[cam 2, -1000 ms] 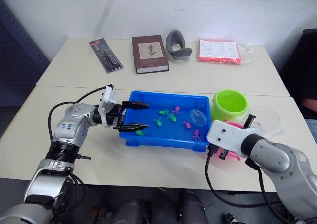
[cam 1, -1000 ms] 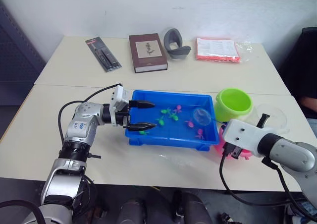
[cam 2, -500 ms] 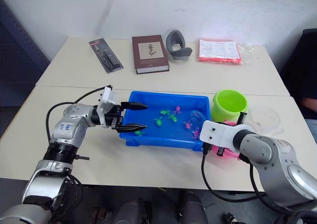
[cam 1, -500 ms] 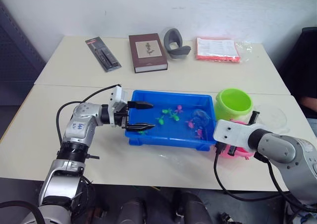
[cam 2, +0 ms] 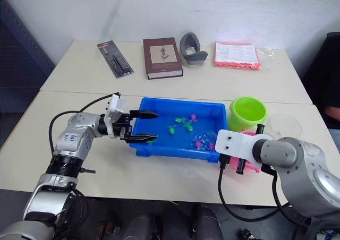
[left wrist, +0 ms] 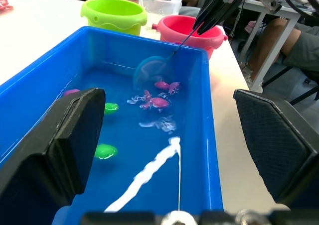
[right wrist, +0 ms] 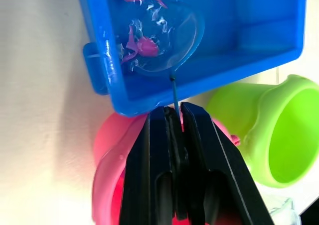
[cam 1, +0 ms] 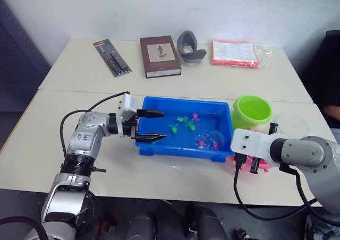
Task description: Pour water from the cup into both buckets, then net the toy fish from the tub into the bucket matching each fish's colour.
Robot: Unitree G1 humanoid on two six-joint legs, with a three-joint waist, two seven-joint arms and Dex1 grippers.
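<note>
My left gripper (cam 1: 150, 125) hangs spread wide over the near-left corner of the blue tub (cam 1: 159, 103), gripping nothing. Tub holds water, green fish (cam 1: 173, 128) and one pink mid-tray, two pink fish (left wrist: 158, 102) bunched at its right end. The net (right wrist: 172, 41) dips among the pink ones; my right gripper (right wrist: 174, 116) is clamped on its thin stick. I judge net light, handle whippy, fish slippery: hold low, lift slowly. Pink bucket (left wrist: 187, 31) just beside the tub; green bucket (cam 1: 252, 111) and clear cup (left wrist: 159, 1) behind.
</note>
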